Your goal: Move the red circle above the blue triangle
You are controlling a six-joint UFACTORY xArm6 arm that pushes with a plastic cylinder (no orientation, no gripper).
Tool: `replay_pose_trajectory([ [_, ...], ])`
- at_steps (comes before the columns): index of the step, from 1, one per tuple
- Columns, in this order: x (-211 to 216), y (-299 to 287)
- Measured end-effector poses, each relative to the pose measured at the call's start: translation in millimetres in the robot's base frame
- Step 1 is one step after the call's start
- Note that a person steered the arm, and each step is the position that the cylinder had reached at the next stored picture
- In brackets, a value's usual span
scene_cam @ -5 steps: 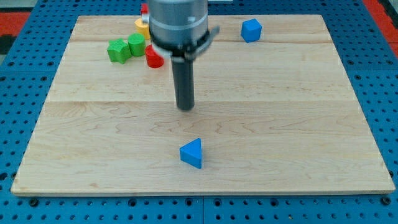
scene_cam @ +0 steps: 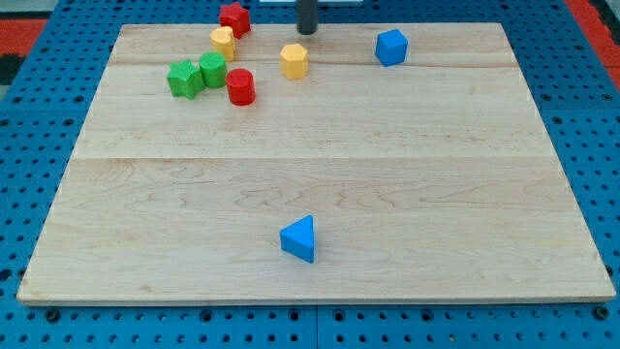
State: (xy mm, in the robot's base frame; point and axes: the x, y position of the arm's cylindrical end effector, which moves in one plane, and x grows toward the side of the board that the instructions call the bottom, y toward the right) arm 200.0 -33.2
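My tip (scene_cam: 307, 32) at view's top edge, just above yellow hexagon block (scene_cam: 294, 60); no pincer, nothing held. Red circle block (scene_cam: 240, 86) touches green blocks (scene_cam: 197, 75); blue triangle block (scene_cam: 299, 238) well below, path clear.

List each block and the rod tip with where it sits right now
Red circle: upper left, touching green blocks' right.
Blue triangle: alone, lower middle.
My tip: top edge, above yellow hexagon.
Red star: top left.
Blue cube: top right.
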Motion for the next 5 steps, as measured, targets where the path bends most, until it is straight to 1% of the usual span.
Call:
replay_pose_trajectory([
  [1, 19.5, -46.3],
  [2, 50.4, -57.6],
  [4, 131.2, -49.8],
  [5, 147.9, -79.1],
])
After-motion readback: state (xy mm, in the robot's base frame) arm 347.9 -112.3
